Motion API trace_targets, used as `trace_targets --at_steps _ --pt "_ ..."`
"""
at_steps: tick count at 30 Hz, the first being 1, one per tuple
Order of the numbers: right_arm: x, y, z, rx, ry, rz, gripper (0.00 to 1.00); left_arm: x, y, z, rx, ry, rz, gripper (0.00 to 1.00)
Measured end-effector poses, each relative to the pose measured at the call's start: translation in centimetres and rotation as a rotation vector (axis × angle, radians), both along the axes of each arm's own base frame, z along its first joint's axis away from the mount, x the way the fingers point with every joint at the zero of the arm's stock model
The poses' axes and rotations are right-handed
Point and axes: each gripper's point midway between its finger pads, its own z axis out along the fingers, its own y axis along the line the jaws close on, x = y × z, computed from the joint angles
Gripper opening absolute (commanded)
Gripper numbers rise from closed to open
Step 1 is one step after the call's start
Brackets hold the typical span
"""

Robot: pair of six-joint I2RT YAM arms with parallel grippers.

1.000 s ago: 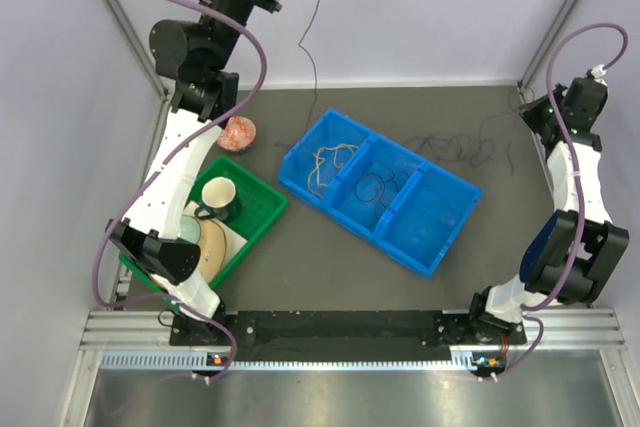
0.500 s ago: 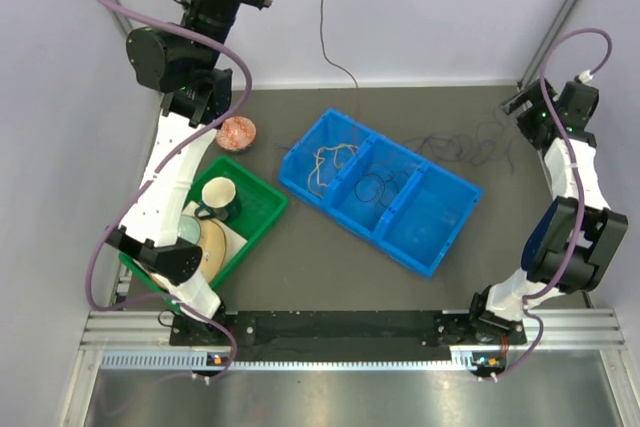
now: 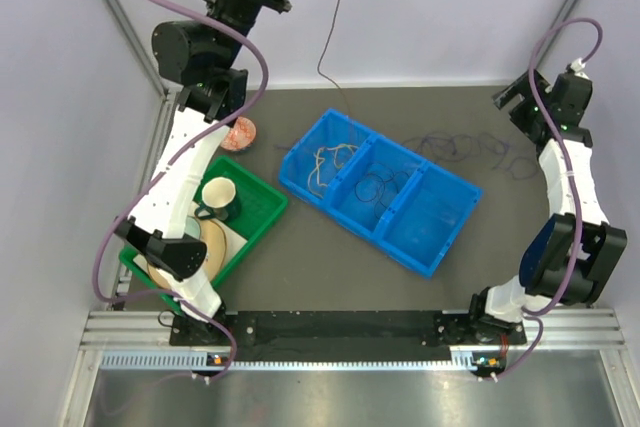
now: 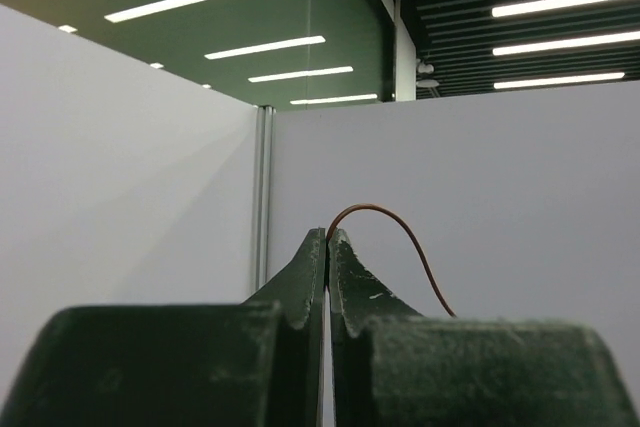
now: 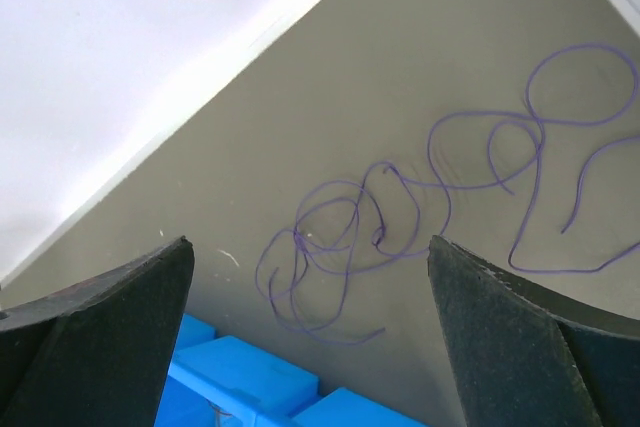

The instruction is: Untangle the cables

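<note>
Seen from above, the left arm [image 3: 190,147] stands raised with its wrist at the top edge of the frame. A thin brown cable [image 3: 330,37] hangs from up there down toward the far rim of a blue plastic three-compartment bin [image 3: 432,265], which sits at an angle in the middle of the dark table [image 3: 300,267]. The bin's left compartment holds a pale beige tangled cord [image 3: 325,160] and the middle one a dark looped wire [image 3: 376,185]. A thin purple cable [image 3: 468,147] sprawls in loose loops on the table just beyond the bin's right end, below the right gripper [image 3: 512,102], which hovers above the far right corner. To the left are a green plastic tray [image 3: 262,219] holding a dark green mug [image 3: 219,197] and plates, and a pinkish speckled bowl [image 3: 240,133]. From the left wrist, the left gripper [image 4: 328,237] has its jaws pressed together, pinching the brown cable, which arcs up and off to the right against white walls. From the right wrist, the right gripper's jaws are spread wide with nothing between them, and the purple cable lies on the table below in overlapping loops, beside a corner of the blue bin.
</note>
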Motion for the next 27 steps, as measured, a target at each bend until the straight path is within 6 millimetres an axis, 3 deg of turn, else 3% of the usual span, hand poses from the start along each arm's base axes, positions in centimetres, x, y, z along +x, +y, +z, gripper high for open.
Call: trace_targets --at_steps 9,19,27 --pt "0.0 0.0 0.8 -0.002 -0.017 0.002 0.99 2.7 -2.0 -3.9 0.049 0.105 -0.023 0.0" --pt "0.0 0.1 0.8 0.004 -0.016 0.0 0.99 2.3 -2.1 -3.7 0.041 0.099 -0.034 0.0" --pt "0.0 0.1 0.8 0.004 -0.016 -0.001 0.99 0.9 -2.4 -2.5 0.026 0.069 -0.061 0.0"
